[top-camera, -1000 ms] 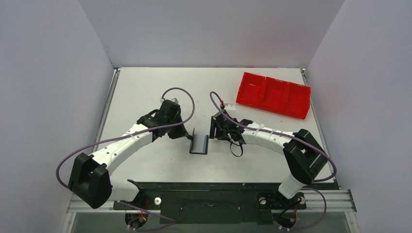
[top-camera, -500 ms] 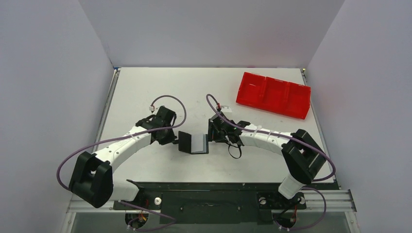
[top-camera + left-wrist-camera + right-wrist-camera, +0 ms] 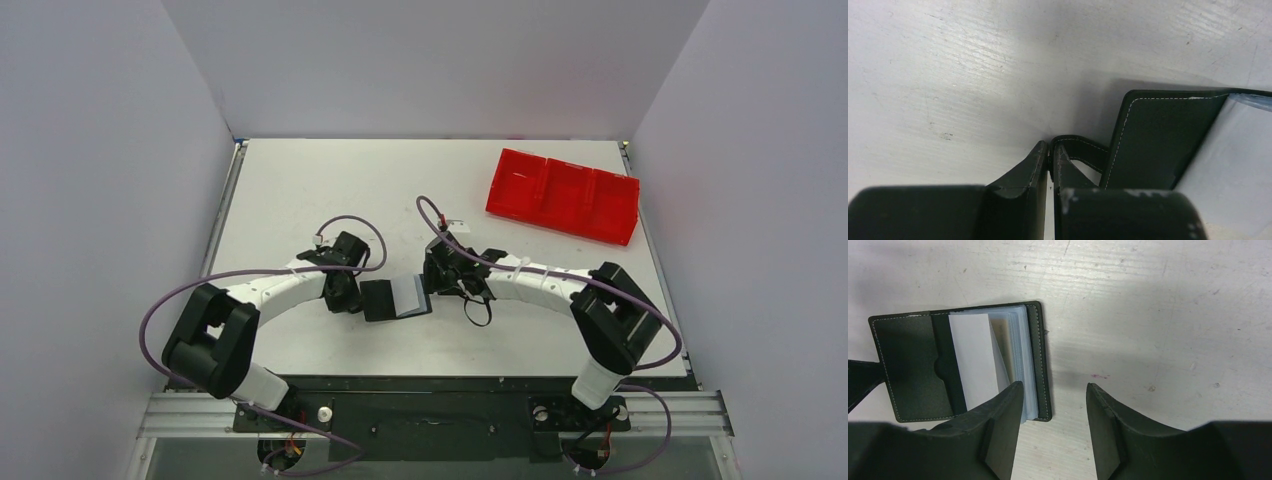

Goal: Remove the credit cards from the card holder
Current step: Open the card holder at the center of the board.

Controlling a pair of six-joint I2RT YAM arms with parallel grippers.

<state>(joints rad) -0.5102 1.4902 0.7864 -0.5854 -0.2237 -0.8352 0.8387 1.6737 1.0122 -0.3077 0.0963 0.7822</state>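
As the card holder point(image 3: 397, 298) lay open on the table point(image 3: 300, 180) between my arms, my left pincer point(image 3: 1050, 150) was clamped on its left flap and my right pincer point(image 3: 1054, 388) hung half-open, empty, over its right edge; the credit cards point(image 3: 1018, 347) were all inside, none drawn.

L gripper point(image 3: 1050, 151) pinching card holder point(image 3: 1154, 142), lying open
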